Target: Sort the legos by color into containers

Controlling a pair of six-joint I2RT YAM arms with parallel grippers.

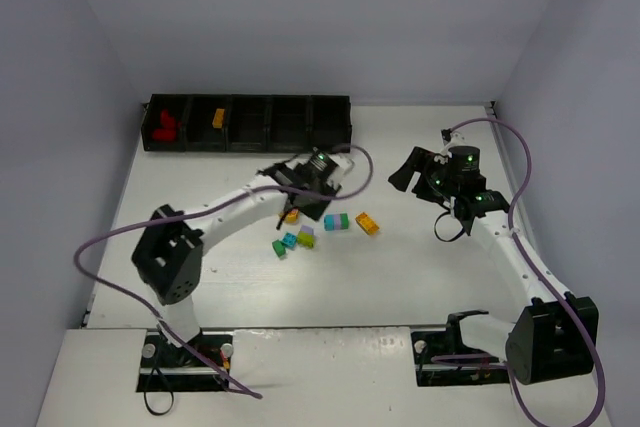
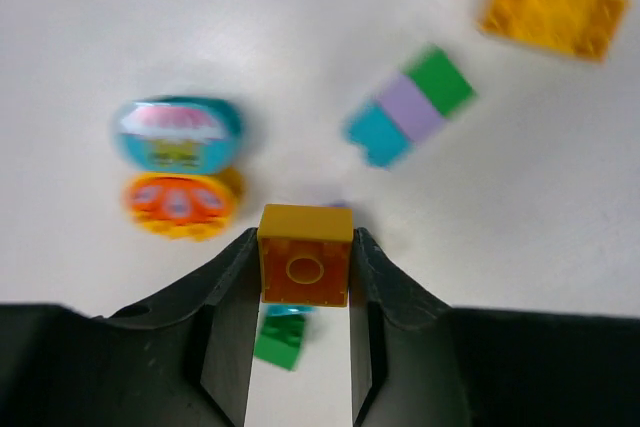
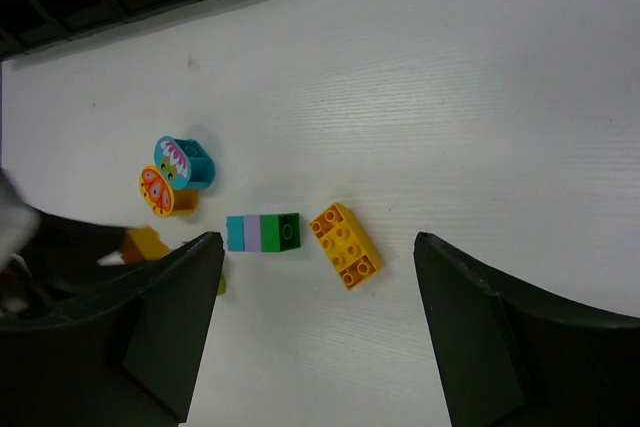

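My left gripper (image 2: pixel 305 267) is shut on a small yellow-orange brick (image 2: pixel 305 255) and holds it above the table, over the cluster of legos in the top view (image 1: pixel 300 202). Below it lie a green brick (image 2: pixel 280 337), a cyan rounded piece (image 2: pixel 175 134), an orange rounded piece (image 2: pixel 180 204), a cyan-lilac-green stack (image 2: pixel 410 107) and a flat yellow brick (image 2: pixel 553 9). My right gripper (image 3: pixel 318 257) is open and empty, high above the table, to the right of the stack (image 3: pixel 262 232) and the yellow brick (image 3: pixel 344 245). The black tray (image 1: pixel 248 123) stands at the back left with red pieces (image 1: pixel 166 125) and an orange one (image 1: pixel 217 117) inside.
White walls close in the table at the left, back and right. The purple cables loop beside both arms. The tray's three right compartments (image 1: pixel 300 122) look dark inside. The right arm (image 1: pixel 447 179) hovers right of the cluster.
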